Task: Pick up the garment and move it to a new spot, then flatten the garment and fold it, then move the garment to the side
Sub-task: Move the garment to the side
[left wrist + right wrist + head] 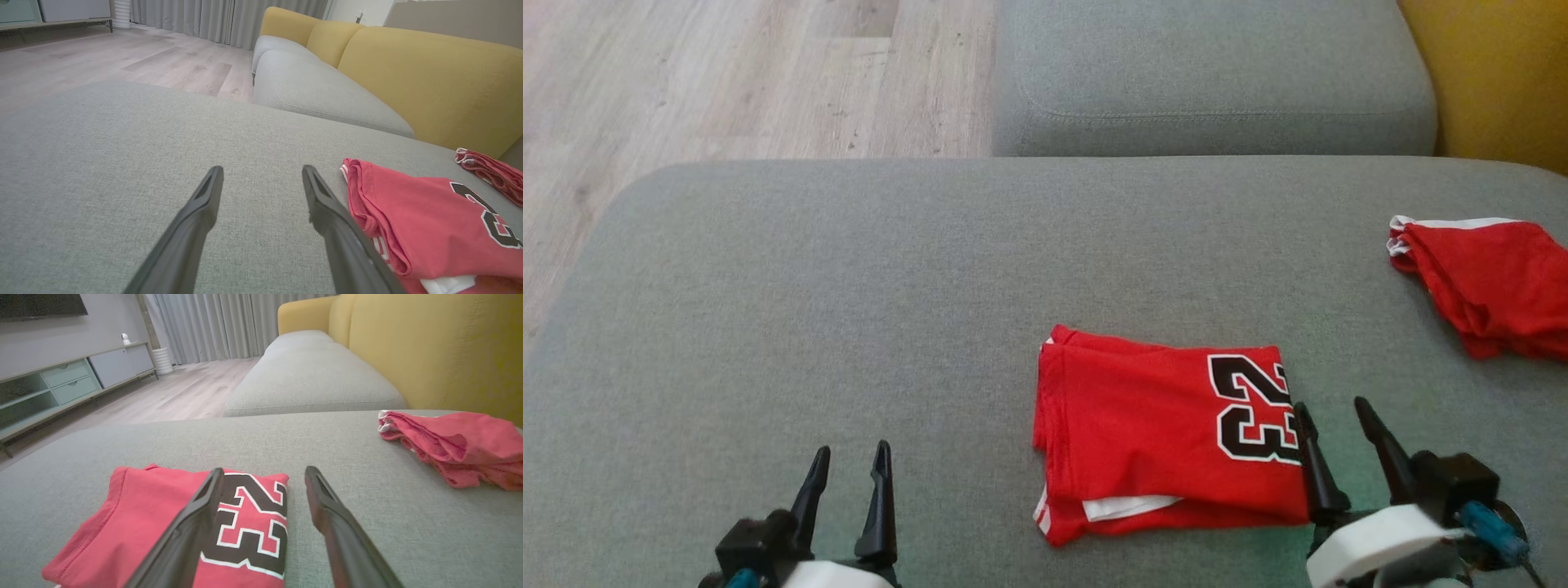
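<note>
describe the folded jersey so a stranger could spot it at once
On the wide grey cushion before the robot, just left of the right gripper, lies a red jersey folded into a neat rectangle. Unlike the rumpled red garment farther right, it shows a black 23 outlined in white.

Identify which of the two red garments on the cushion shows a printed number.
The folded garment beside the right pincer bears a black 23; the crumpled garment farther right shows none.
</note>
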Controlling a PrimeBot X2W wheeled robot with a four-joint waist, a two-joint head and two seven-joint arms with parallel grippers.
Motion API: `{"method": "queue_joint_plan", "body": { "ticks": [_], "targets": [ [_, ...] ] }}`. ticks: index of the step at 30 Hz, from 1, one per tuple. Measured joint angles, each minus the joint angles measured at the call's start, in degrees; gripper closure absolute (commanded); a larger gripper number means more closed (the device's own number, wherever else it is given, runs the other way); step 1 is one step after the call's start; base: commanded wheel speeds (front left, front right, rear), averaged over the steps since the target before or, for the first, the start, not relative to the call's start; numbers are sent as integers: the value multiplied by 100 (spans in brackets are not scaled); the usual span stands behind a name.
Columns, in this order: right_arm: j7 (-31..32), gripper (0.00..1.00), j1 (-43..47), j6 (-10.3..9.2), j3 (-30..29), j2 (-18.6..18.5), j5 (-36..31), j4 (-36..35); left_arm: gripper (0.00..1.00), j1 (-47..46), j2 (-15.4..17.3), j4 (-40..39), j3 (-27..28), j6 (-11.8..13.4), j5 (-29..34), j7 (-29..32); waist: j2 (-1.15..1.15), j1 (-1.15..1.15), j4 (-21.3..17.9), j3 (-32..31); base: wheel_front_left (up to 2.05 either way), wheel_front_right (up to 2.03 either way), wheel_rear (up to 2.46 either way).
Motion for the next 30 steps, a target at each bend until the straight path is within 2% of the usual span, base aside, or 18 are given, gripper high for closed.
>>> {"method": "queue_joint_plan", "body": {
  "ticks": [2, 6, 12, 18, 25, 28, 29, 30],
  "targets": [
    [64, 0, -5, 0, 14, 0, -32, 1, 0, -1, -4, 0, 0, 0, 0, 0, 0, 0, 5, 11, 0, 0, 0],
    [594, 0, -149, 0, 54, 3, -188, 36, 0, -7, -25, 2, -2, -7, 5, 0, 0, 0, 35, 66, 0, 0, 0],
    [2006, 0, -595, 0, -241, 2, -567, 131, 0, -18, -60, 73, -18, -52, 52, 0, 0, 0, 166, 138, 0, 0, 0],
    [3044, 0, -752, 0, -536, -9, -475, 196, 0, -39, -101, 140, -24, -101, 55, 0, 0, 0, 371, 307, 0, 0, 0],
    [3591, 0, -914, 0, -554, -226, 105, 461, 0, -145, -147, 165, 1, -107, 151, 0, 0, 0, 599, 656, 0, 0, 0],
    [3646, 0, -994, 0, -504, -325, 279, 511, 0, -216, -196, 166, 76, -155, 153, 0, 0, 1, 670, 794, 0, 0, 0],
    [3649, 18, -1038, 0, -488, -345, 323, 523, 0, -226, -207, 168, 103, -158, 171, 0, 0, 0, 687, 832, 0, 0, 0],
    [3652, 52, -1073, 0, -457, -365, 365, 523, 0, -239, -211, 175, 123, -162, 204, 0, 0, 1, 700, 864, 0, 0, 0]
  ]
}}
